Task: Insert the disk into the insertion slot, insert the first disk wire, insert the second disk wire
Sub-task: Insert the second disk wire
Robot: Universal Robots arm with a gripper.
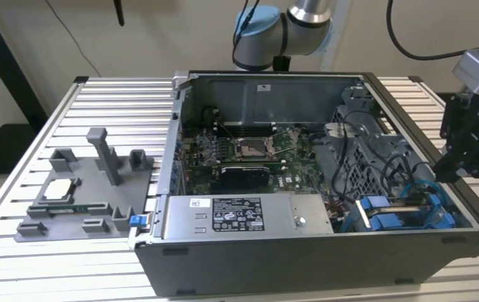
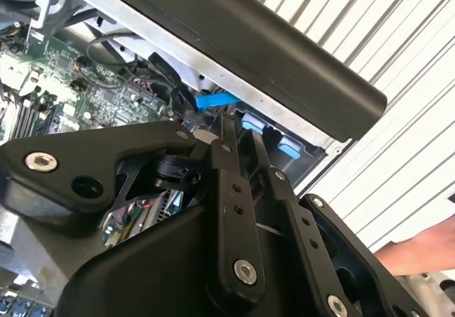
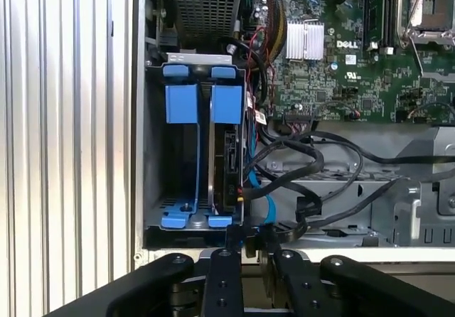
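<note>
The disk (image 3: 229, 168) stands on edge in the insertion slot (image 3: 151, 189), between bright blue carrier pieces (image 3: 181, 104). In the exterior view the disk (image 1: 405, 203) sits low in the case's front corner on that view's right. A black wire (image 3: 298, 178) and a blue wire (image 3: 269, 205) curl beside the disk's end; I cannot tell whether either is plugged in. My gripper (image 3: 254, 235) hovers over the case rim just past that end, shut, with nothing visible between its fingers (image 2: 226, 129). From outside, the gripper (image 1: 451, 168) hangs at the case's right wall.
The open case holds a motherboard (image 1: 248, 151) and a grey power-supply box (image 1: 248, 214). A grey fixture tray (image 1: 88, 189) with posts lies on the slatted table (image 1: 114, 94) at the exterior view's left. A person's hand (image 2: 419, 249) shows beside the gripper body.
</note>
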